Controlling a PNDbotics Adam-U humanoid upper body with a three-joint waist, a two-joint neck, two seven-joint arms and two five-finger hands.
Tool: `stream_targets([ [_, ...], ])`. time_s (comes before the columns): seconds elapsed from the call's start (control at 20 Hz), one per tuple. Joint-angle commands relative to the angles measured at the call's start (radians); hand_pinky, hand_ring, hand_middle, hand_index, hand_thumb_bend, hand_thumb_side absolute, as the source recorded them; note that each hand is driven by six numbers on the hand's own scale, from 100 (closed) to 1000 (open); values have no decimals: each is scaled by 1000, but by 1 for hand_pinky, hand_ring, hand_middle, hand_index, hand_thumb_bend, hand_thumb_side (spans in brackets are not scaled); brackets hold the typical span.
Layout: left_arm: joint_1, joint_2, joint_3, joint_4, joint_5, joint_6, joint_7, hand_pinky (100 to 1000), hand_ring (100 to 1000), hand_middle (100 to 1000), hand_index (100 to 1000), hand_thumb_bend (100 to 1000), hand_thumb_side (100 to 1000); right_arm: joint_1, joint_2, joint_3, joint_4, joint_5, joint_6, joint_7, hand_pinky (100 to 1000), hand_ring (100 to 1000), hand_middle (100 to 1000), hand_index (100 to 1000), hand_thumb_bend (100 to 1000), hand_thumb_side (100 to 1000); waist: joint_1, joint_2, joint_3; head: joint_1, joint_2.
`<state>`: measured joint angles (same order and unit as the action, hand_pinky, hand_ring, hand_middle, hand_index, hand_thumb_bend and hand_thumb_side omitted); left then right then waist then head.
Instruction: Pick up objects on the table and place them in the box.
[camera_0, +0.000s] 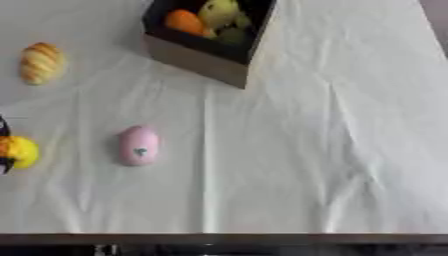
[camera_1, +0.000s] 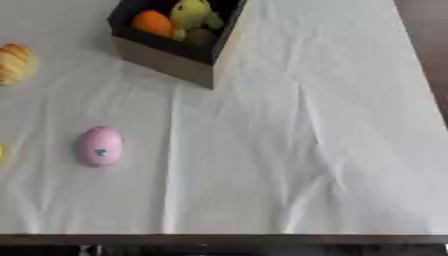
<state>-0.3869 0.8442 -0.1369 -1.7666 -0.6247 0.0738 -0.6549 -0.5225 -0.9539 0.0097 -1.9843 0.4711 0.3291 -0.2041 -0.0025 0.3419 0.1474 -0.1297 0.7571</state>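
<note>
Left hand (camera_0: 3, 145): only a dark sliver shows at nine o'clock against the yellow object (camera_0: 19, 152); you can't tell its finger state.
Right hand: not visible.
Pink egg (camera_0: 138, 145): loose, rounded; a nudge may roll it.
Striped bread (camera_0: 40, 62): ten o'clock, untouched.
Box (camera_0: 197, 60): twelve o'clock, already crowded; drops may bounce out.

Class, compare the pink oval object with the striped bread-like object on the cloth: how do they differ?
The pink oval object is smooth and plain pink with a small dark mark; the striped bread-like object is ridged, golden and pale. The pink one lies nearer the front edge, the bread farther back-left. Both lie outside the box.
</note>
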Motion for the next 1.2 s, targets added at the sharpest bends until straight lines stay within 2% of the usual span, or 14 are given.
stream_targets([
  [0.05, -54, 41, 47, -119, 22, 2, 27, 715, 680, 605, 549, 144, 100, -5, -24, -21, -16, -6, -3, -7, 815, 734, 695, 796, 100, 540, 15, -28, 4, -14, 8],
  [0.2, -137, 50, 55, -207, 39, 12, 43, 718, 680, 610, 549, 138, 100, -3, -25, -23, -16, -6, -3, -12, 815, 733, 694, 796, 100, 542, 17, -31, 8, -24, 9],
  [0.35, -256, 34, 23, -230, 50, 8, 31, 719, 680, 611, 554, 135, 100, -4, -23, -20, -16, -8, -3, -9, 815, 733, 694, 796, 100, 543, 19, -34, 9, -26, 8],
  [0.55, -433, -66, -38, -187, 50, 3, 4, 711, 668, 604, 553, 100, 100, -12, -18, -17, -16, -10, -3, -6, 815, 732, 694, 795, 100, 542, 19, -39, 9, -26, 5],
  [0.75, -619, -235, -124, -43, 23, -27, -2, 708, 661, 603, 563, 100, 109, -30, -6, -12, -16, -13, -6, 0, 815, 732, 694, 794, 100, 541, 14, -42, 2, -23, 1],
  [0.9, -722, -352, -170, 98, -47, -65, 17, 714, 668, 608, 569, 100, 100, -50, 3, -4, -16, -16, -10, 8, 815, 732, 694, 794, 100, 542, 10, -37, -11, -14, -8],
  [1.0, -780, -424, -182, 205, -127, -93, 44, 721, 675, 613, 572, 100, 100, -64, 8, 0, -16, -18, -14, 13, 815, 731, 694, 794, 100, 542, 8, -31, -22, -8, -16],
  [1.2, -856, -529, -167, 374, -256, -142, 102, 725, 678, 617, 578, 100, 100, -83, 17, 3, -16, -21, -18, 17, 816, 731, 693, 794, 100, 545, 5, -19, -36, 4, -31],
])
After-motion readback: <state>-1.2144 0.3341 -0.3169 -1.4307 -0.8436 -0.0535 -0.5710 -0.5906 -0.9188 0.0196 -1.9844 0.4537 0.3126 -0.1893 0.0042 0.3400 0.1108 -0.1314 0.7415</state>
